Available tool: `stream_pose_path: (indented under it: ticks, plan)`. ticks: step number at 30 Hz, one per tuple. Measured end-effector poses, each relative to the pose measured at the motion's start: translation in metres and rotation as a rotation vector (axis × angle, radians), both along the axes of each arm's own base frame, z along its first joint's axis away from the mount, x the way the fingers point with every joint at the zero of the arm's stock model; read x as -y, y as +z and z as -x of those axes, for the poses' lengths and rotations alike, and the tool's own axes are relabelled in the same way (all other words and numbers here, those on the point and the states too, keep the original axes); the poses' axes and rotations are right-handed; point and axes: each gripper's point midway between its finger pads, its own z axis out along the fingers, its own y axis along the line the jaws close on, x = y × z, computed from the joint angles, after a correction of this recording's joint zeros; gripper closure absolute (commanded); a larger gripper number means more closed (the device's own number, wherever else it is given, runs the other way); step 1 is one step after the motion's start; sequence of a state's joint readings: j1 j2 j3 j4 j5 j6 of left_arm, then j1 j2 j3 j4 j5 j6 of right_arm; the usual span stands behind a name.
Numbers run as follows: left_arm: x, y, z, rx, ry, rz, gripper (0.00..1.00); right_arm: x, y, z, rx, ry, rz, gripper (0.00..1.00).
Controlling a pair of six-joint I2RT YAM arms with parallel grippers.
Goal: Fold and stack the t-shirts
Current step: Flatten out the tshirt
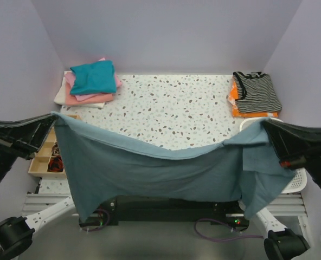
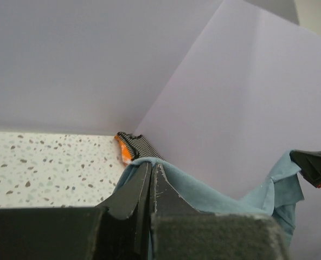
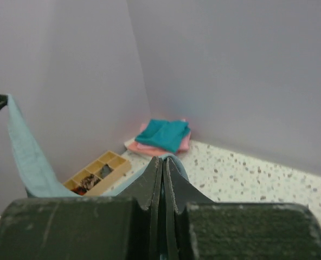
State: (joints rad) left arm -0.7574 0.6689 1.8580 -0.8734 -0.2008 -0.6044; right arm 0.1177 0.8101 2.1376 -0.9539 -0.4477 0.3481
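- Slate-blue t-shirt point(image 1: 160, 173) hangs spread between my two grippers, above the near edge of the table point(image 1: 171, 103). Its top hem sags in the middle and the plain cloth drapes down over the arm bases.
- Left gripper point(image 2: 151, 165) has its fingers pinched tight on one upper corner, with cloth coming out right at the tips.
- Right gripper point(image 3: 163, 160) is clamped the same way on the opposite corner, where the fabric bunches and folds over.
- Folded teal shirt point(image 1: 92, 77) lies on a pink shirt point(image 1: 90, 97) and a white shirt point(image 1: 63, 95) at the far left corner.
- Striped garment point(image 1: 258, 89) sits at the far right.
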Motion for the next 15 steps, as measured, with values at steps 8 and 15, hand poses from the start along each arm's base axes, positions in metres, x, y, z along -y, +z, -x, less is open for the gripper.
stream_pose_path:
  ticks: [8,15]
  plan:
    - [0.050,-0.124,-0.095,-0.292,0.167,-0.242,1.00,-0.005,-0.148,-0.179,-0.473,-0.103,0.032,1.00]
    - [0.061,-0.254,-0.183,-0.539,0.502,-0.511,1.00,-0.011,-0.294,-0.308,-0.836,-0.171,0.086,1.00]
